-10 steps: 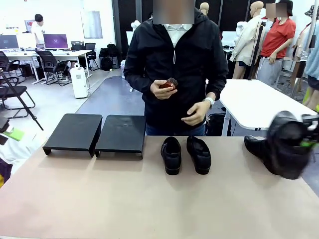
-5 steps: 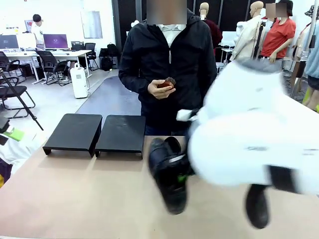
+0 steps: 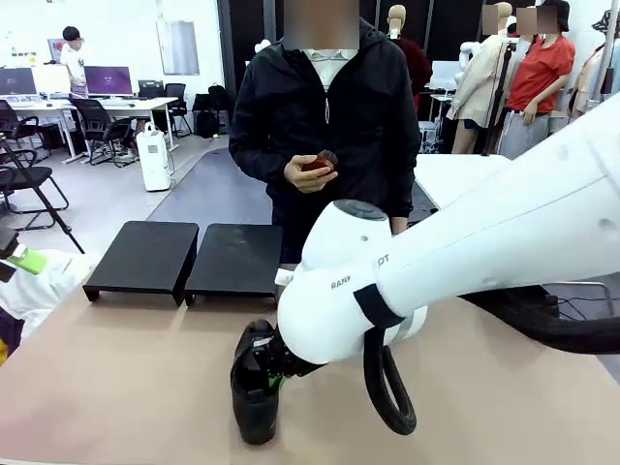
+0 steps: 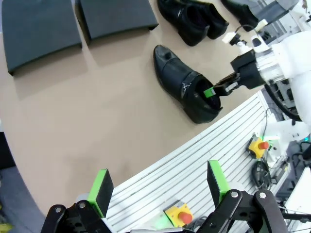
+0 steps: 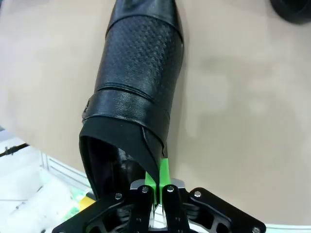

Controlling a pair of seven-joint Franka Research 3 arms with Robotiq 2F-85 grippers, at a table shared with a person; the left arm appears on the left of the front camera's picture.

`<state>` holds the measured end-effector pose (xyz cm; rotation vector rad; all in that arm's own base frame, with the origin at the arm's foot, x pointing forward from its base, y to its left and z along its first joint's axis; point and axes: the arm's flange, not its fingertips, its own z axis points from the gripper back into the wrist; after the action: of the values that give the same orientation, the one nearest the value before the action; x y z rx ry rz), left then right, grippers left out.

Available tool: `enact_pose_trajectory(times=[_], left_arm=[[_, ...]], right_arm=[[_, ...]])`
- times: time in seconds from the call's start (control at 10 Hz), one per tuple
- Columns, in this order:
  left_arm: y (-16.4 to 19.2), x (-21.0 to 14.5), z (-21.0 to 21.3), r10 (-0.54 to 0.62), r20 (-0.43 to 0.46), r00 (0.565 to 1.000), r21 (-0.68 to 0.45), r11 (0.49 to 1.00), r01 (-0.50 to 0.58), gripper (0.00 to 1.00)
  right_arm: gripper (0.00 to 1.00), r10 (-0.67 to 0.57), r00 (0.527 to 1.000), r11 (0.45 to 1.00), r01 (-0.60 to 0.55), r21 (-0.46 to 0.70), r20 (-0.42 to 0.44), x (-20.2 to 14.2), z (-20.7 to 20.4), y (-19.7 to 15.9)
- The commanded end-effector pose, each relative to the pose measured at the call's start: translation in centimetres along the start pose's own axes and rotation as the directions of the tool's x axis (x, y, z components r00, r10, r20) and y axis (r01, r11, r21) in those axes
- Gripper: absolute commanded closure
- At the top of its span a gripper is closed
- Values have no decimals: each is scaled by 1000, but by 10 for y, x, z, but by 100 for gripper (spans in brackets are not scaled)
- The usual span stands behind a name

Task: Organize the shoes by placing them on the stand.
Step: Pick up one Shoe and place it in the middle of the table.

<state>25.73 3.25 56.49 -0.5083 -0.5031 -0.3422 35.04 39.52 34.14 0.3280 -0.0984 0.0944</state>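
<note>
**One shoe (image 5: 141, 73) pinched in right hand (image 5: 160, 178)**

I've got the right hand shut tight on the shoe's side collar edge, toe pointing straight away from the hand; can't tell if the sole's on the bench (image 3: 126, 387) or just above. Stand (image 3: 145, 254), 2 platforms side by side, sits beyond the hand & to its left. Left hand (image 4: 158, 187) spread wide, holding nothing, w/ the shoe ahead of it.
</note>
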Motion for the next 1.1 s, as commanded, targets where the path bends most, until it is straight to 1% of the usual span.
enact_pose_trajectory(times=[0.0,0.2,0.3,0.4,0.5,0.7,0.8,1.0], left_arm=[[1,0,1,-12,5,1000,-19,1000,12,0],[1,0,1,-12,5,1000,-19,1000,12,0],[1,0,1,-12,5,1000,-19,1000,12,0],[1,0,1,-12,5,1000,-19,1000,12,0],[1,0,1,-12,5,1000,-19,1000,12,0],[1,0,1,-12,5,1000,-19,1000,12,0],[1,0,1,-12,5,1000,-19,1000,12,0],[1,0,1,-12,5,1000,-19,1000,12,0]], right_arm=[[100,-47,999,999,47,-15,14,7,-8,20],[100,-32,999,999,32,29,-3,8,-10,16],[78,-25,1000,999,26,38,-17,8,-9,14],[20,-23,999,999,24,41,-24,8,-9,13],[0,-22,999,999,23,49,-26,7,-6,12],[0,-5,999,997,8,76,-42,9,13,8],[0,12,998,995,-5,103,-65,11,36,1],[0,32,996,994,-23,108,-86,12,100,-33]])
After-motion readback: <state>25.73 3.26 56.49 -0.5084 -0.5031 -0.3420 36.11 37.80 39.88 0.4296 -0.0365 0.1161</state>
